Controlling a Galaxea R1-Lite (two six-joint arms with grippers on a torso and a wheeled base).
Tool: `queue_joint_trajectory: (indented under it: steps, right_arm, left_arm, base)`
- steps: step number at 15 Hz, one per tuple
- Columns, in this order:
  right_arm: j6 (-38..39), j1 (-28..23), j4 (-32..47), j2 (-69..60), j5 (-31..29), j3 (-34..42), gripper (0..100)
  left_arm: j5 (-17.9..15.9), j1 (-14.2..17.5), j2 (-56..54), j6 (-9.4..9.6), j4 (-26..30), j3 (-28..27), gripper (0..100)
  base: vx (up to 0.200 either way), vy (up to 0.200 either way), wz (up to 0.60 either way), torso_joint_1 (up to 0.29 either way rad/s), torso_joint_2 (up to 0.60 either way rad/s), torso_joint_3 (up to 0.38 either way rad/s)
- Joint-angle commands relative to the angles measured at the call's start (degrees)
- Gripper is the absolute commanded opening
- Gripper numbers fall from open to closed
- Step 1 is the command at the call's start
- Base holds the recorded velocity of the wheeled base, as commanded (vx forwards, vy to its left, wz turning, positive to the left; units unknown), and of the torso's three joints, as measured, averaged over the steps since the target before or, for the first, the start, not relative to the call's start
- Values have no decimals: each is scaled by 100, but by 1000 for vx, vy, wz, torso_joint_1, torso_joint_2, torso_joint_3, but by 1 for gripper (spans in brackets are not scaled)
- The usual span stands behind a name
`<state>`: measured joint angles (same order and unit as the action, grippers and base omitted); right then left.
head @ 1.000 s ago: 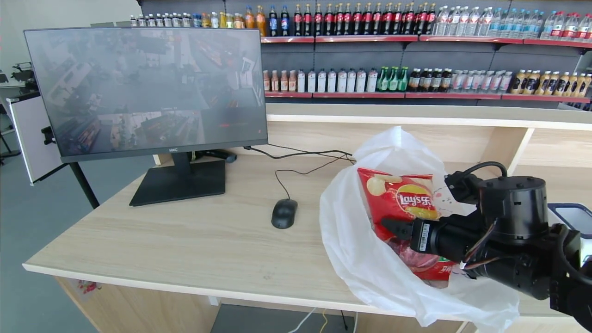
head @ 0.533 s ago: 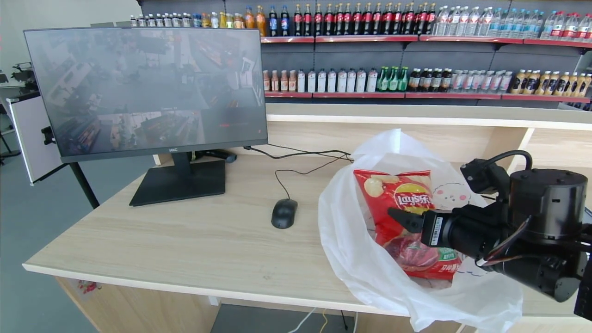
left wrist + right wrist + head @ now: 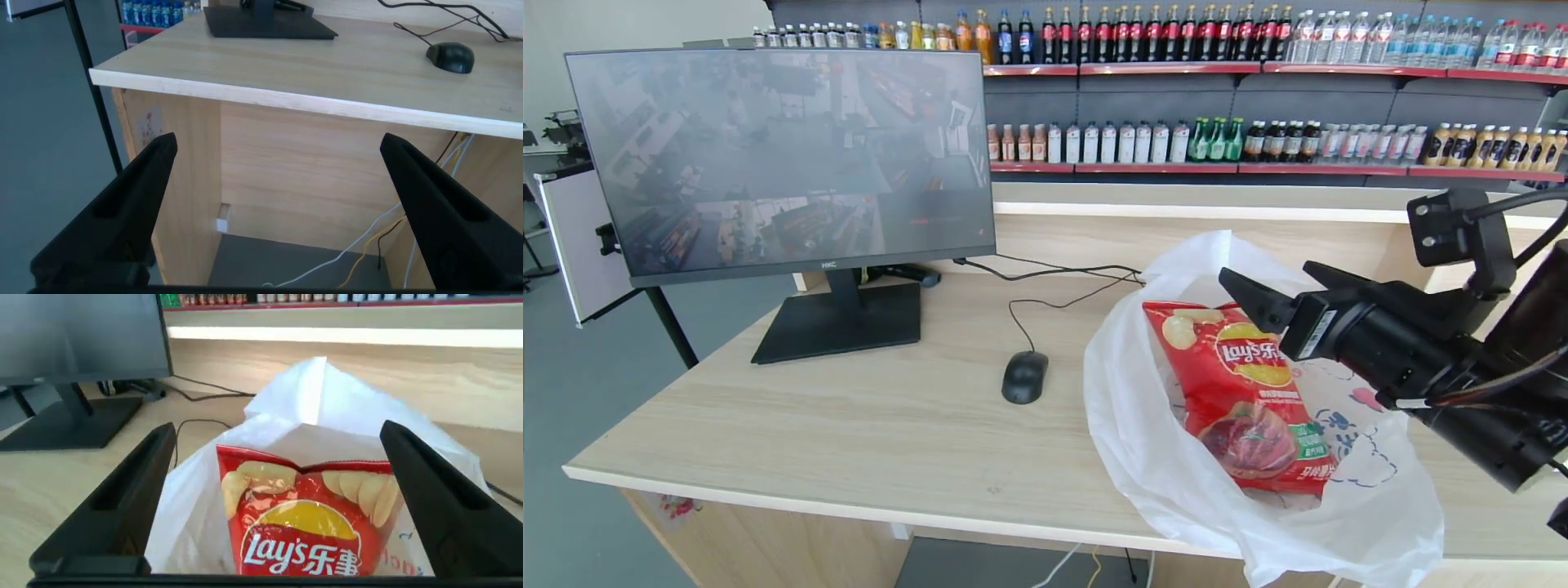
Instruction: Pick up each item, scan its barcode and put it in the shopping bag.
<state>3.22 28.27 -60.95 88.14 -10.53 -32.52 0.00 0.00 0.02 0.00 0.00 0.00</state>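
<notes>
As the wooden desk (image 3: pixel 849 425) carries every loose item, all positions below refer to it. Bottle shelving (image 3: pixel 1258 122) runs along the wall behind the desk. The monitor (image 3: pixel 780 159) stands on its flat base at the desk's far left, with the screen facing the front edge. The shopping bag (image 3: pixel 1143 425), white and translucent, lies on the desk's right front part with its mouth gaping upward. Its lower end hangs over the desk's front edge. The chip packet (image 3: pixel 1241 384), red, lies inside the shopping bag on that same right front part. Its printed face is up and its top seam points toward the desk's rear. The right gripper (image 3: pixel 1264 271) hangs above the desk's right side, over the rear rim of the bag. Its fingers are spread wide, hold nothing and touch neither the bag nor the packet. The left gripper (image 3: pixel 278 139) sits slightly higher than the desk top, out in front of the desk's left front corner and facing its panel. Its fingers are likewise spread wide and hold nothing. The mouse (image 3: pixel 1023 376), black, rests near the desk's middle.
</notes>
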Motion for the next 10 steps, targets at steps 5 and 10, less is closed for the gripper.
queue_joint_trajectory:
  steps: [5, 10]
  right_arm:
    - [-656, 161, -1903, 362, 51, 396, 100]
    - [-1464, 126, -1999, 309, 1009, 598, 100]
  left_arm:
    - [0, 0, -2, 0, 0, 0, 100]
    - [0, 0, -2, -9, 0, 0, 100]
  base:
    - [0, 0, 0, 0, 0, 0]
    - [-120, 0, 0, 3, 2, -1]
